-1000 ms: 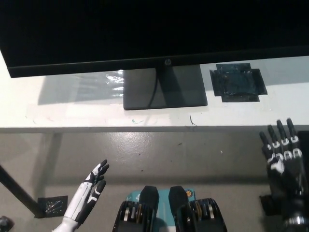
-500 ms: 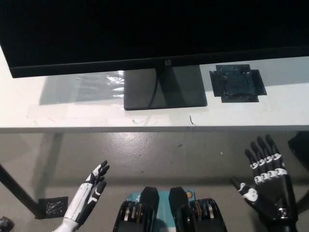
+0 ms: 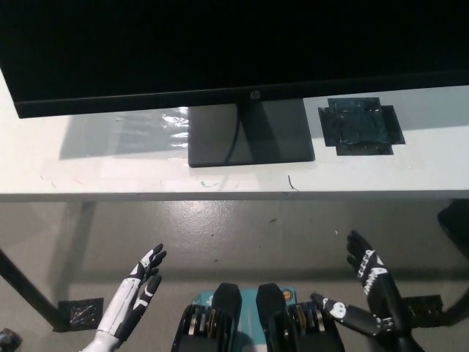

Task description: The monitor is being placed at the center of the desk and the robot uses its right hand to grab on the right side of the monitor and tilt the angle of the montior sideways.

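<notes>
Since the earlier frames, the black right hand (image 3: 370, 297) has been dropping and swinging inward, from the far right edge to a spot low in the picture, beside the robot's body and well below the desk edge. It is holding nothing, its fingers spread and pointing up toward the desk.

On the white desk (image 3: 410, 165), the monitor (image 3: 220, 51) is standing at the middle, its dark screen filling the top of the view and its square base (image 3: 250, 136) sitting near the front edge. A patch of black tape (image 3: 360, 126) is lying just right of the base, apart from it. Nothing is standing between the right hand and the monitor's right side.

The white left hand (image 3: 135, 295) is resting at the lower left, fingers straight and apart, empty.
</notes>
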`<state>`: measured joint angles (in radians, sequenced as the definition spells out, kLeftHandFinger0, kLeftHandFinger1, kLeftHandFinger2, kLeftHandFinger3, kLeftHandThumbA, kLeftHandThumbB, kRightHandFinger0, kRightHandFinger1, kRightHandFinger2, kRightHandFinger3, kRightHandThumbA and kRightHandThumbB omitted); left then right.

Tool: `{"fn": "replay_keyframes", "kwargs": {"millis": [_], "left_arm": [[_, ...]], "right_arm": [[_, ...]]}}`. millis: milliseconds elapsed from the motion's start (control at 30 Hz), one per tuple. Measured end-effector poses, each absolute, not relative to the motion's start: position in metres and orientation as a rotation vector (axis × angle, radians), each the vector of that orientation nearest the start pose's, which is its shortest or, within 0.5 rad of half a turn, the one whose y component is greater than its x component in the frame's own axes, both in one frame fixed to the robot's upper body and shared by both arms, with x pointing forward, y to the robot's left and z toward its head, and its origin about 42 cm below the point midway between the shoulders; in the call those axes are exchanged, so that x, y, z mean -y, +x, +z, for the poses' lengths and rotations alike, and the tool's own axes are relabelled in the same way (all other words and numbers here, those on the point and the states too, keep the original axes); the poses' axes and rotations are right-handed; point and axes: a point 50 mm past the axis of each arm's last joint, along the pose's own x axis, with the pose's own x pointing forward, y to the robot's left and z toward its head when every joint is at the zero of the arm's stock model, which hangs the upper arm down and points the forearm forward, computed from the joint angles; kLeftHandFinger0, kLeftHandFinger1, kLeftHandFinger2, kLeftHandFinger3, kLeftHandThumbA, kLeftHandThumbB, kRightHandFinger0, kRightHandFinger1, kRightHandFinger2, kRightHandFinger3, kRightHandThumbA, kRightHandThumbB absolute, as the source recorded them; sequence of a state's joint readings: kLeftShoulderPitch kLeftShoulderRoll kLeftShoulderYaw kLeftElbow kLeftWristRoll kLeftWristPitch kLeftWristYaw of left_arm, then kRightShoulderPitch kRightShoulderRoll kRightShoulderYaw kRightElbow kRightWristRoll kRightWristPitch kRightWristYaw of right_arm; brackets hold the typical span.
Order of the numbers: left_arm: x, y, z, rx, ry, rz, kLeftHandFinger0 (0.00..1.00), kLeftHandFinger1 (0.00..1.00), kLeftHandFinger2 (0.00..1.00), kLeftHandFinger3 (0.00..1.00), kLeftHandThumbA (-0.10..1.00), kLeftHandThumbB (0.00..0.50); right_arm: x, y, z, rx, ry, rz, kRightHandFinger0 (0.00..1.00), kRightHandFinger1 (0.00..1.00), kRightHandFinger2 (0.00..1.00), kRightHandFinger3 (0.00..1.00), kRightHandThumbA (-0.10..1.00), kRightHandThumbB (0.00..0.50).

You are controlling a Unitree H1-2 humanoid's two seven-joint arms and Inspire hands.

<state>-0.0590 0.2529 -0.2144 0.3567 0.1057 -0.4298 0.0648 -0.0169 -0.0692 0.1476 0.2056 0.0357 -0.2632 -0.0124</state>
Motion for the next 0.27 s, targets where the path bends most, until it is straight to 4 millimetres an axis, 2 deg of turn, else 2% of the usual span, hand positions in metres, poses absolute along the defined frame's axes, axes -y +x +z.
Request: {"fn": "replay_keyframes", "kwargs": {"millis": [133, 267], "left_arm": [[-0.2519, 0.2846, 0.0427, 0.121, 0.344, -0.206, 1.00, 1.00, 1.00, 1.00, 1.00, 0.302], [-0.2520, 0.2847, 0.0428, 0.121, 0.344, -0.206, 1.00, 1.00, 1.00, 1.00, 1.00, 0.299]], "right_arm": [[0.1914, 0.2851, 0.0537, 0.076, -0.139, 0.135, 1.00, 1.00, 1.00, 1.00, 1.00, 0.346], [0.1866, 0.2884, 0.0521, 0.100, -0.203, 0.137, 1.00, 1.00, 1.00, 1.00, 1.00, 0.359]]}}
